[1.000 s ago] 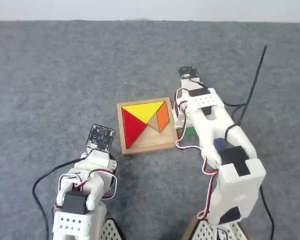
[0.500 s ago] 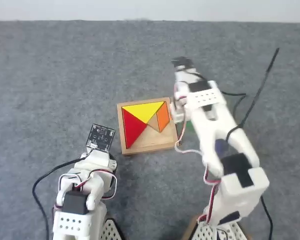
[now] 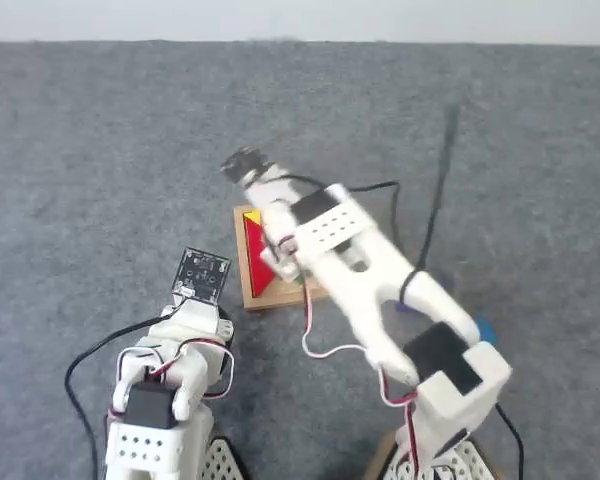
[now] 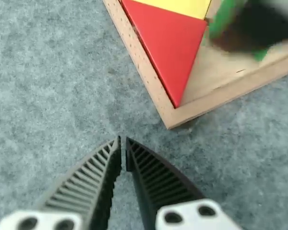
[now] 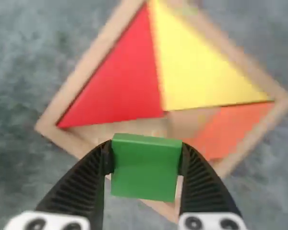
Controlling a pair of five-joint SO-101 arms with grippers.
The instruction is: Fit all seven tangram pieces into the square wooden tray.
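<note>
Your right claw (image 5: 145,149) is clamped on the green piece (image 5: 145,168), poised over the wooden tray (image 5: 50,129); it looks light, rigid and slick-painted, so pinch its flat opposite sides.

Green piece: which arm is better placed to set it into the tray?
Right. The right gripper holds the green piece above the tray, over its bare wood. The left gripper is shut, empty, over the carpet beside the tray's corner.
</note>
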